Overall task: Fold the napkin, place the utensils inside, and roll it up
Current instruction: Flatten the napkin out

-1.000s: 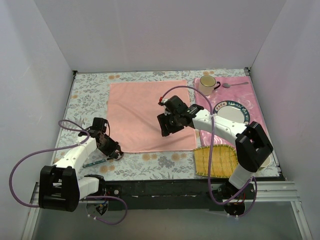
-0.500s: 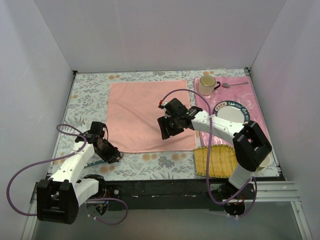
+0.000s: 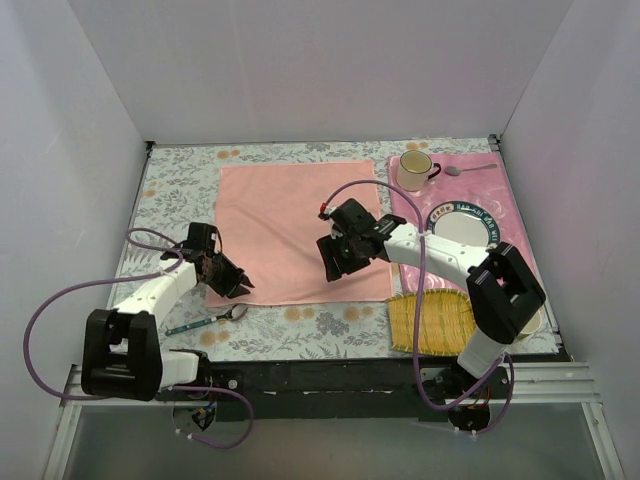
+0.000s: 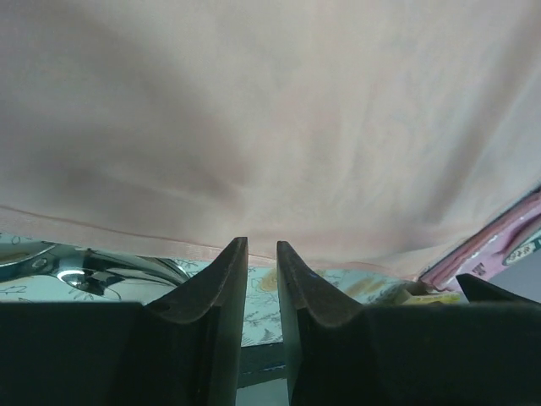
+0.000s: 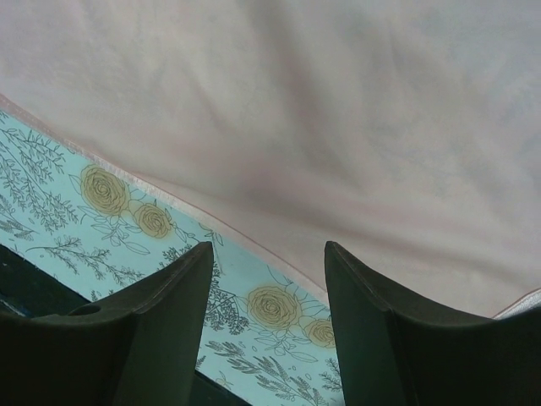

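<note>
The salmon-pink napkin (image 3: 290,225) lies spread flat in the middle of the floral tablecloth. My left gripper (image 3: 230,284) is low at its near-left corner. In the left wrist view its tips (image 4: 262,247) reach the napkin's (image 4: 270,127) hem, a narrow gap apart with nothing between them. The teal-handled spoon (image 3: 205,322) lies free on the table just nearer, and its silver bowl (image 4: 84,271) shows at the left. My right gripper (image 3: 335,258) hovers open over the napkin's near edge, right of centre; between its fingers (image 5: 269,247) I see the hem and bare tablecloth.
A deeper pink placemat (image 3: 505,205) at the right carries a mug (image 3: 413,170), an all-silver spoon (image 3: 470,169) and a plate (image 3: 463,225). A bamboo mat (image 3: 430,322) lies at the near right. White walls enclose the table on three sides.
My left gripper has moved away from the spoon, up and right to the napkin's near-left corner; the spoon's bowl now shows. The right gripper has shifted slightly.
</note>
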